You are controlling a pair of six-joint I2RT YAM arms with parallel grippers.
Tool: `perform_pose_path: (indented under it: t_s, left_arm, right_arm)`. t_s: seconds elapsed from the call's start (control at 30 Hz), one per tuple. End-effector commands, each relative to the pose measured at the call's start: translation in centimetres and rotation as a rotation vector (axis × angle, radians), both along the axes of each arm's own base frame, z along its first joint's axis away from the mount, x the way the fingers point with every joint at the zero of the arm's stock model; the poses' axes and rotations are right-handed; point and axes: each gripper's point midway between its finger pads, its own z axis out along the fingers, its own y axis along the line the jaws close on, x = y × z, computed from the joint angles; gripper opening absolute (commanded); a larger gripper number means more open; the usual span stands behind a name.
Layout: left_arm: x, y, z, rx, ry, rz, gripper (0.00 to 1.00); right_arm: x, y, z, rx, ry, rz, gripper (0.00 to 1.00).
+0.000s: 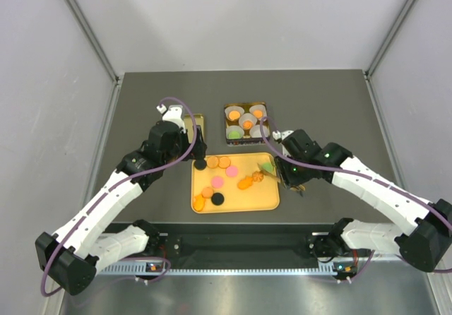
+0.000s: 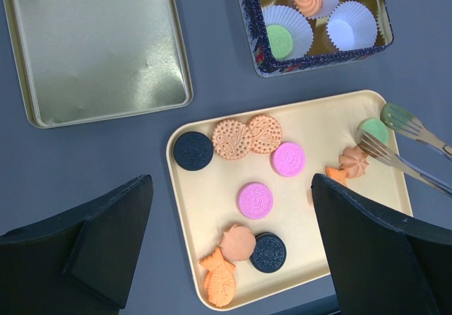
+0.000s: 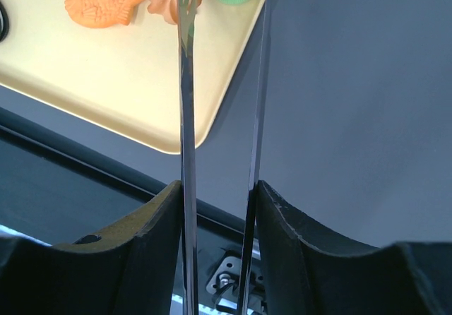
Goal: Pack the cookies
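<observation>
Several cookies lie on a yellow tray (image 1: 240, 200): black (image 2: 192, 150), tan (image 2: 232, 139), pink (image 2: 255, 200), a fish shape (image 2: 218, 282). My left gripper (image 2: 232, 209) is open and empty above the tray's left half (image 1: 200, 149). My right gripper (image 3: 217, 188) is shut on metal tongs (image 3: 185, 117) at the tray's right edge (image 1: 288, 170). The tong tips are apart. One is at the green cookie (image 2: 371, 128), the other over an orange rosette cookie (image 2: 352, 161). A dark tin (image 2: 311, 64) behind the tray holds paper cups, some with cookies.
The tin's gold lid (image 2: 99, 46) lies upside down to the left of the tin, partly under my left arm in the top view (image 1: 199, 121). Grey walls stand round the dark table (image 1: 318, 103). A black rail runs along the near edge (image 3: 70, 174).
</observation>
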Motion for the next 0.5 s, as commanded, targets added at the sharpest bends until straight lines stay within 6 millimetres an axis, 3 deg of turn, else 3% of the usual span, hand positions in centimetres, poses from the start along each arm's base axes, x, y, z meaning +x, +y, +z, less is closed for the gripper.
perform_pose_path:
  t_s: [0.0, 0.2, 0.47]
  left_arm:
    - [0.7, -0.3, 0.5, -0.023, -0.033, 0.006, 0.99]
    - [0.7, -0.2, 0.6, -0.022, -0.038, 0.009, 0.99]
    - [0.7, -0.1, 0.6, -0.020, -0.037, 0.008, 0.99]
  right_arm:
    - [0.3, 0.3, 0.7, -0.008, -0.018, 0.023, 0.44]
    - [0.2, 0.7, 0.6, -0.002, -0.004, 0.039, 0.42]
    - [1.0, 0.9, 2.4, 0.013, -0.039, 0.039, 0.38]
